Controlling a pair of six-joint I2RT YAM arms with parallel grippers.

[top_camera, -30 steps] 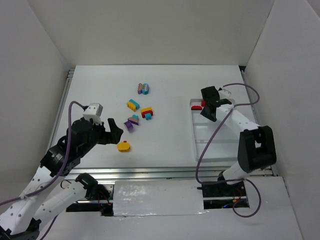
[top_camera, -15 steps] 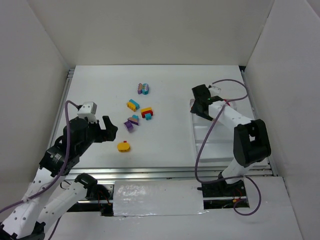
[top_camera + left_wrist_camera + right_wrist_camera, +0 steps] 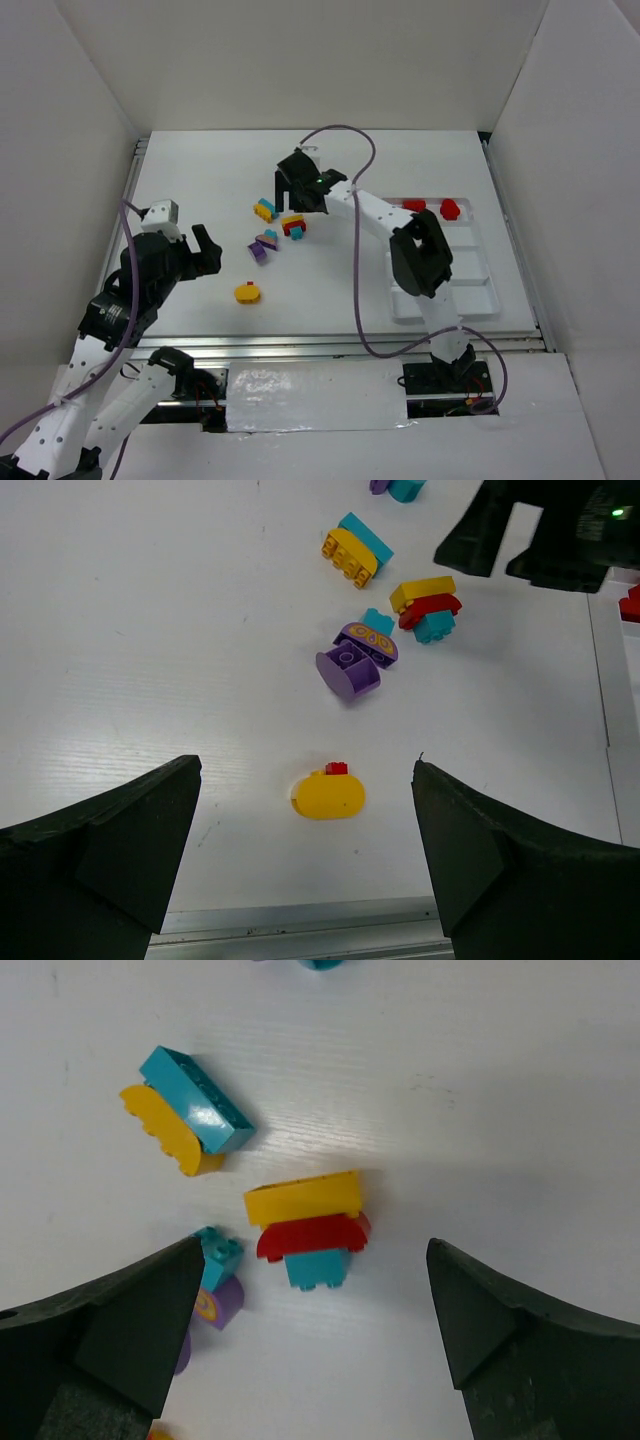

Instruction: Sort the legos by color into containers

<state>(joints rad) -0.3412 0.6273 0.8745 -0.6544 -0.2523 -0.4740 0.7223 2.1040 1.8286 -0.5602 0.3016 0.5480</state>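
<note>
we're holding the right gripper [image 3: 315, 1248] low over the loose legos [image 3: 265, 228] w/ its fingers spread wide and nothing pinched, so the yellow-red-teal stack [image 3: 308, 1228] is sitting btwn them. looks like we're lining up to lift that one next. the right arm is lying stretched across the table [image 3: 320, 290] bc the bricks are sitting well left of the tray [image 3: 470, 272]. two red bricks [image 3: 450, 209] are already lying in the tray's far compartment. the left gripper [image 3: 305, 770] is also gaping and carrying nothing. it's hanging above the yellow piece [image 3: 328, 794] near the front edge, prob waiting its turn.

crowding is worrying us: the teal-yellow pair [image 3: 190, 1110] and the purple cluster [image 3: 348, 670] are lying near the right gripper's left finger, so a careless drop could be nudging them. the stack is mixing three colours, so we're guessing it's needing pulling apart before any sorting.
</note>
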